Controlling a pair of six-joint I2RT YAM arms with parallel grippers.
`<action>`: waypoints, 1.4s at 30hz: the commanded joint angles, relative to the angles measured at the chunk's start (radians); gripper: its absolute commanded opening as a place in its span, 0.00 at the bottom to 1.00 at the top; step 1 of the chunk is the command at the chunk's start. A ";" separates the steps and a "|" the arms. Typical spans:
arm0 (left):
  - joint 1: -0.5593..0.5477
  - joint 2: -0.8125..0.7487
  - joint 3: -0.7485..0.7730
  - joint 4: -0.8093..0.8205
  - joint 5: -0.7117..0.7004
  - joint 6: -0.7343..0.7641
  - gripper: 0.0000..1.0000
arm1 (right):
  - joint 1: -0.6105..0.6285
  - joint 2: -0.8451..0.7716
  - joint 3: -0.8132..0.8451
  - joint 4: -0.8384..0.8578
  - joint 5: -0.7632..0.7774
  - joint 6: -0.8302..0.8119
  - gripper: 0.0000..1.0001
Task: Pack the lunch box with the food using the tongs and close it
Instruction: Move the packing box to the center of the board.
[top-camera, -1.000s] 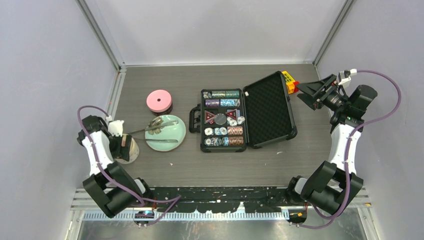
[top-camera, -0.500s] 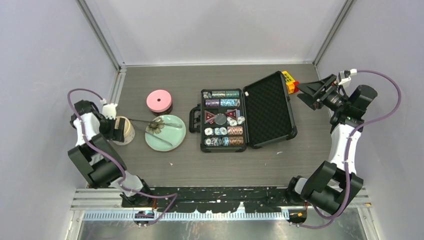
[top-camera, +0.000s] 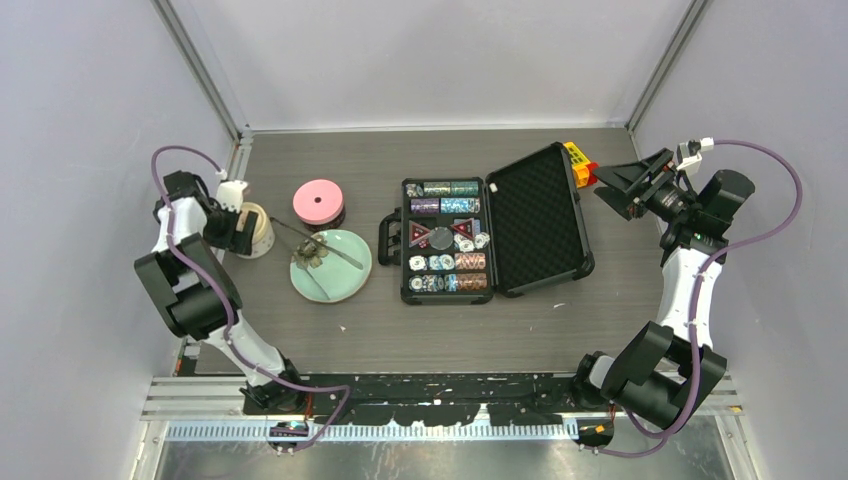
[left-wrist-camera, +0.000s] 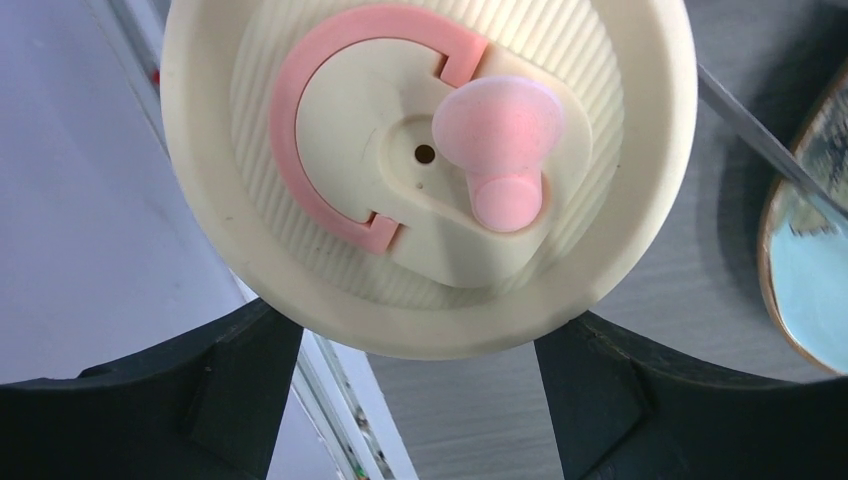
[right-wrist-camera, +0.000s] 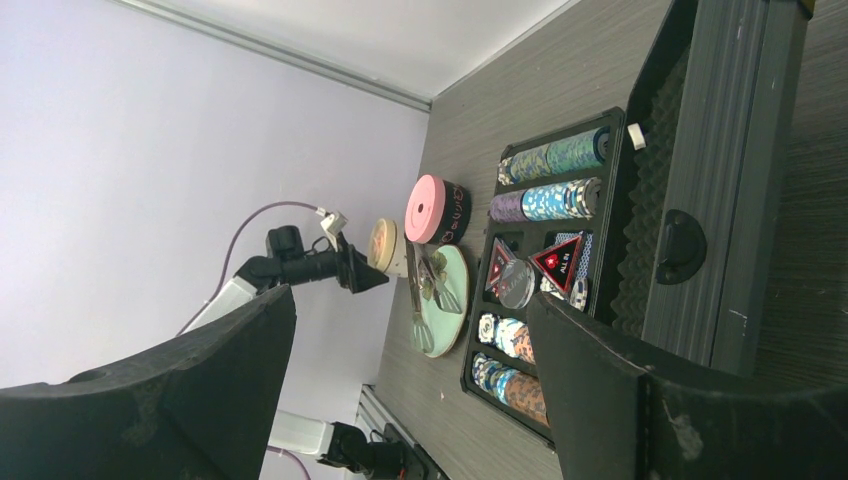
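Observation:
The lunch box is two round tubs. My left gripper (top-camera: 238, 232) reaches down over the cream-lidded tub (left-wrist-camera: 430, 150) by the left wall, its fingers (left-wrist-camera: 235, 390) pressed against the lid's rim on both sides. The lid carries a pink ring and a pink valve. The pink-lidded tub (top-camera: 318, 203) stands apart, behind the mint plate (top-camera: 352, 278). The grey tongs (top-camera: 335, 252) lie spread across that plate, over something too small to make out. My right gripper (top-camera: 615, 198) hangs open and empty in the air at the back right.
An open black case (top-camera: 445, 250) of poker chips lies mid-table, its foam-lined lid (top-camera: 535, 220) folded out to the right. A yellow-orange object (top-camera: 578, 163) sits behind that lid, near my right gripper. The left wall's metal rail (top-camera: 233, 175) runs close beside my left gripper.
My left gripper has travelled toward the back along the left wall, and the cream-lidded tub came with it. The tongs have swung round on the plate. The right arm has not moved.

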 joint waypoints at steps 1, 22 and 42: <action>-0.008 0.076 0.117 0.080 -0.005 -0.032 0.84 | -0.003 -0.004 -0.001 0.053 0.005 -0.002 0.90; -0.144 0.221 0.359 0.033 0.031 0.102 0.86 | -0.002 0.000 -0.004 0.039 0.012 -0.024 0.90; -0.132 0.416 0.793 -0.114 0.201 -0.415 0.80 | -0.002 -0.006 -0.007 0.031 0.029 -0.035 0.89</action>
